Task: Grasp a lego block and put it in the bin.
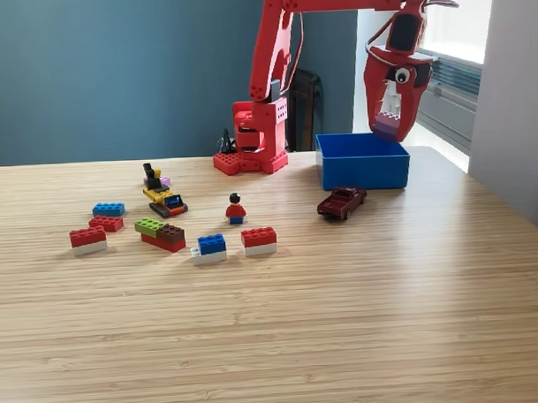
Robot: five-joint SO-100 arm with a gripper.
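The red arm reaches over from its base to the exterior view's right, and my gripper (390, 126) hangs pointing down just above the blue bin (363, 160). A small pale purple lego block (387, 122) sits between the red jaws, which are shut on it. The block is above the bin's open top, near its right half. Several more lego blocks lie on the wooden table at the left: a blue one (108, 209), a red and white one (88, 240), a green, brown and red stack (161, 233), a blue and white one (210, 248), a red and white one (259, 241).
A dark red toy car (341, 202) stands just in front of the bin. A small figure in red (236, 208) and a yellow and black toy vehicle (163, 195) stand near the blocks. The red studded arm base (254, 149) sits behind, left of the bin.
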